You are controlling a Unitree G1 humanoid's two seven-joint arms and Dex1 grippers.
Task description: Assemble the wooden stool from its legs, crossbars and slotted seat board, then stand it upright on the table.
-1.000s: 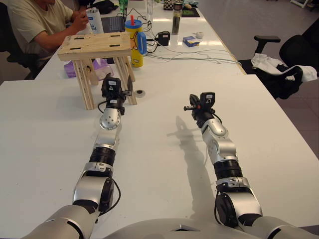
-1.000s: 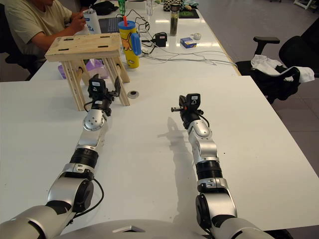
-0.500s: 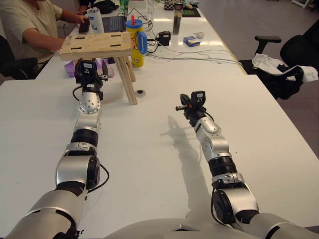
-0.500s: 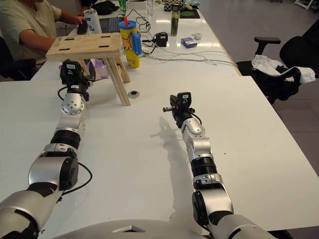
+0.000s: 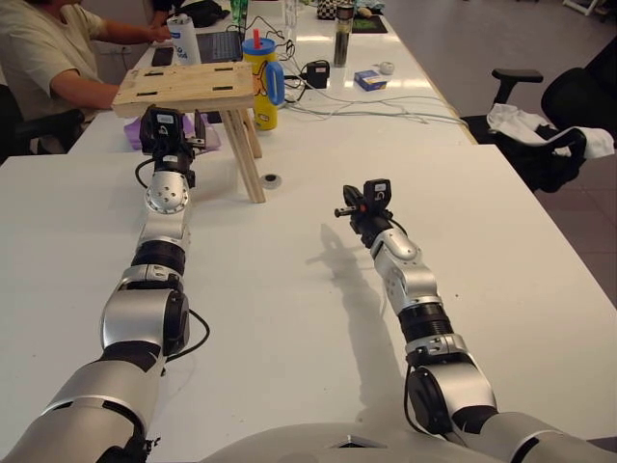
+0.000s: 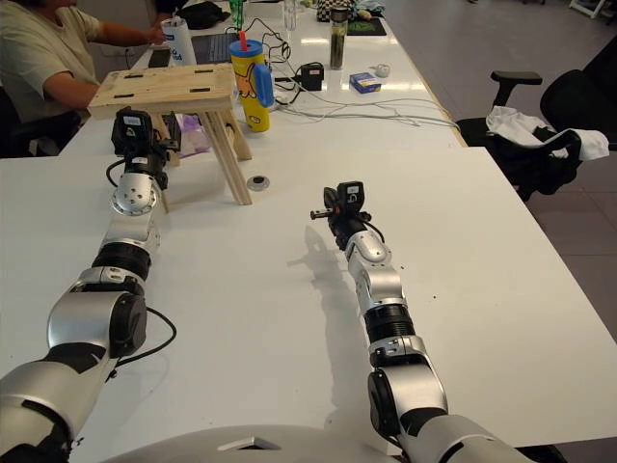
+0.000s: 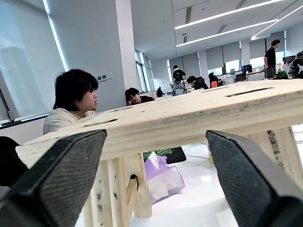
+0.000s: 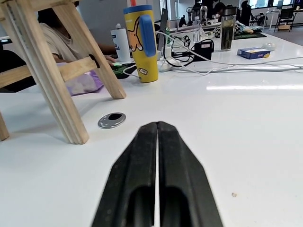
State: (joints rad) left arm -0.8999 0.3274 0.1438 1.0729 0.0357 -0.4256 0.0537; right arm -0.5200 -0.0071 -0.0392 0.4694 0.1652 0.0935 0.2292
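Black fingers, left: the left gripper (image 7: 156, 137) has its fingers (image 7: 61, 175) spread wide, holding nothing. They sit just below the near edge of the stool's seat; contact with the wood cannot be confirmed.
Black fingers, right: the right gripper (image 8: 157, 130) has its fingers (image 8: 137, 179) pressed together with no gap, holding nothing. It hangs over the tabletop, well apart from the stool, on the stool's right.
Wooden stool: the stool (image 5: 183, 89) is assembled and stands upright at the far left of the tabletop. Its seat board is level on top and its legs are splayed.
Tabletop: the tabletop (image 5: 289, 318) is white and glossy. A small round metal disc (image 5: 273, 178) lies just beside the stool's near right leg.
Room: an open office. A second table butts on beyond, carrying a yellow tumbler (image 5: 260, 82) with a blue handle close behind the stool, loose cables, a dark bottle (image 5: 341, 43) and a small blue box (image 5: 370, 79). A black office chair (image 5: 540, 125) stands to the right.
Counts: one stool; four slots visible in its seat; one disc; one tumbler; two grippers.
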